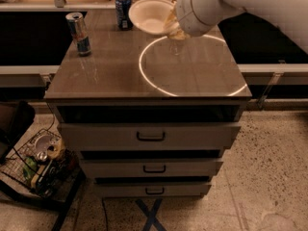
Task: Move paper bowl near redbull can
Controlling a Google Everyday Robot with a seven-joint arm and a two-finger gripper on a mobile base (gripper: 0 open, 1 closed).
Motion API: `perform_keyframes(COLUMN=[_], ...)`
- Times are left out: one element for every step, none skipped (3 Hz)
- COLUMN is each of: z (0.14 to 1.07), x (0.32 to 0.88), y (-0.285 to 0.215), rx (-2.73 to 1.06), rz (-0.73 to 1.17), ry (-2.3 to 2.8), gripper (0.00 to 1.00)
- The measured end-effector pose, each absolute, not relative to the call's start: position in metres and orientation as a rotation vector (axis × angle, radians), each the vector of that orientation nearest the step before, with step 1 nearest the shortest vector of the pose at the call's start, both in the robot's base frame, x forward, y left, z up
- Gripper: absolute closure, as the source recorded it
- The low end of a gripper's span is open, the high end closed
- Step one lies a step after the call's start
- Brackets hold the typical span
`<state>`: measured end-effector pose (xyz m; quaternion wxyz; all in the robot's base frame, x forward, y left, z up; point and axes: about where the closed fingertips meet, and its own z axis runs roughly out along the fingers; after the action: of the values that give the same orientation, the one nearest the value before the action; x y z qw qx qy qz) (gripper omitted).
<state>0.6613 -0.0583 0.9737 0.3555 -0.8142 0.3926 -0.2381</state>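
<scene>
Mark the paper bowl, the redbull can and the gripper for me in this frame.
paper bowl (149,14): camera view, on the bowl's inner surface.
redbull can (80,35): camera view, on the middle of its side.
gripper (172,24): camera view, where it grips the bowl's right rim.

Arm (240,4) from right; gripper (170,27) top-centre, clamping paper bowl (148,14)

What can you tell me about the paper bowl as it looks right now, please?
The bowl is white, round and shallow with a wide rim; it looks like paper and is empty. It is tilted, with its opening towards the camera, and held up over the back of the table. The hand grips its right rim, and its left rim shows just beside the blue can.
</scene>
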Motion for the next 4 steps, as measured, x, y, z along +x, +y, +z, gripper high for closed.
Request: perform_keyframes(z=[0.962,0.95,0.934,0.914], x=[0.655,0.639,0.632,0.63], y=[-0.011,0.033,0.068,0.095], rx=[-2.199,-2.258,-2.317,-2.382], rz=[-0.554,-0.482,-0.408,-0.313], ry=[0.869,0.738,0.647,0.573], gripper=[1.0,1.0,1.0,1.0])
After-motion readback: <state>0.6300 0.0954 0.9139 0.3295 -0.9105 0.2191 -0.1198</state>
